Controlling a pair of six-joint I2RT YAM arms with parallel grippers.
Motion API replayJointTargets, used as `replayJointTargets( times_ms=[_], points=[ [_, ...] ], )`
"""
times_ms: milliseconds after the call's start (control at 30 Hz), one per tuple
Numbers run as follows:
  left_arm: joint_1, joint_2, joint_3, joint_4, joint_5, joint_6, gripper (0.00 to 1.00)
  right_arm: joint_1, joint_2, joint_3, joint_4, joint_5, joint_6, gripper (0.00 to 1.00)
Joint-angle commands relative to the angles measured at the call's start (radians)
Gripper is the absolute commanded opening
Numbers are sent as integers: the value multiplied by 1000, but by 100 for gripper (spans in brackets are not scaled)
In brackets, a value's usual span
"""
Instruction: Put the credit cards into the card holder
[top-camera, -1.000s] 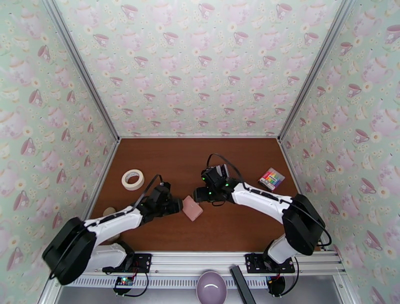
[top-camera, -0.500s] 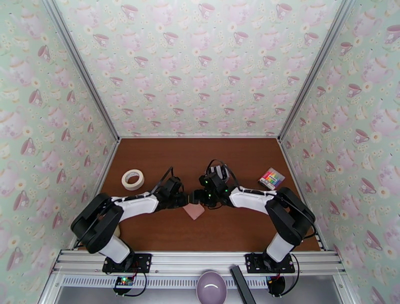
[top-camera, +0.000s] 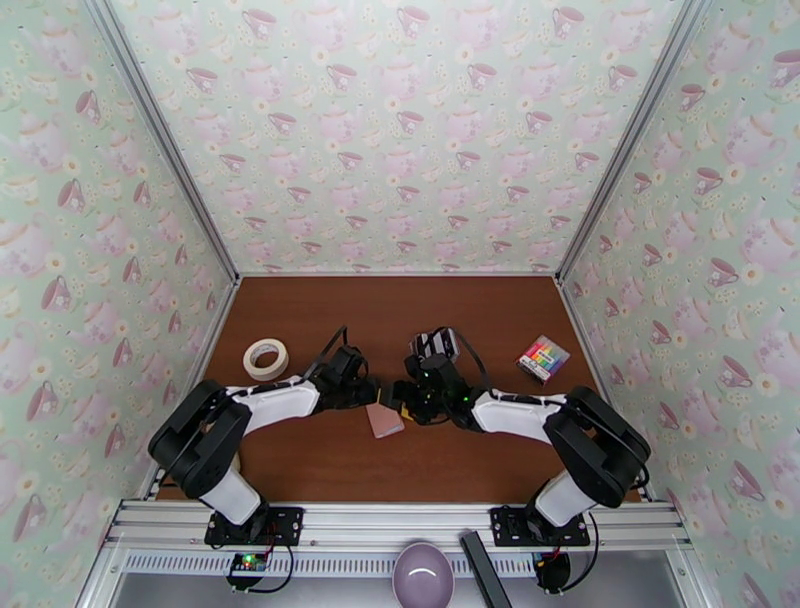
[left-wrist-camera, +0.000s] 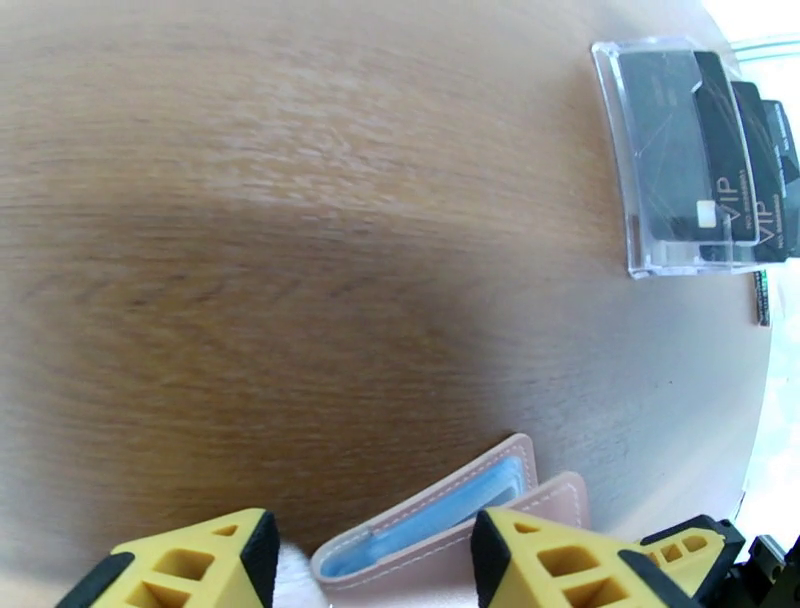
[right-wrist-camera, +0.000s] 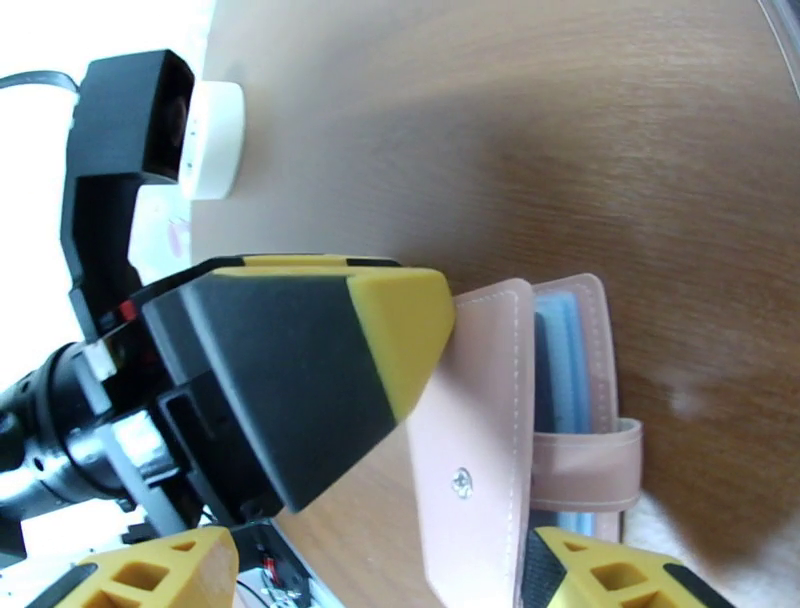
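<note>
The card holder (top-camera: 385, 421) is a pink wallet lying on the brown table between both arms. In the left wrist view the card holder (left-wrist-camera: 455, 515) gapes slightly and shows blue pockets. It lies between the spread yellow fingers of my left gripper (left-wrist-camera: 370, 565), and a gap shows beside one finger. My right gripper (right-wrist-camera: 380, 578) is open just short of the card holder (right-wrist-camera: 480, 430), whose snap tab (right-wrist-camera: 585, 465) hangs loose. The left gripper's finger (right-wrist-camera: 330, 350) touches its edge. The black credit cards (left-wrist-camera: 700, 150) stand in a clear rack (left-wrist-camera: 640, 240) further off.
A roll of white tape (top-camera: 265, 358) lies at the left of the table. A multicoloured striped pad (top-camera: 542, 357) is at the right. A lilac bowl (top-camera: 422, 577) and a black bar (top-camera: 485, 570) sit in front of the rail, off the table.
My left arm has swung in from the near left until its gripper meets the card holder. My right gripper has come down towards the card holder from the other side.
</note>
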Motion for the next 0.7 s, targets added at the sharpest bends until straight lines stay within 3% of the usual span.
replayJointTargets(
  times_ms=[0, 167, 367, 667],
  points=[
    [-3, -114, -45, -30, -25, -7, 59, 1, -49, -16, -23, 64, 12, 79],
    [-24, -176, -86, -30, -24, -26, 63, 13, -49, -16, -48, 94, 18, 79],
    [-50, -122, -93, -28, -22, -32, 60, 25, -56, -45, -101, 163, 21, 79],
    [-78, -71, -116, 10, -47, -51, 60, 61, 28, -109, 175, 91, 171, 79]
  ],
)
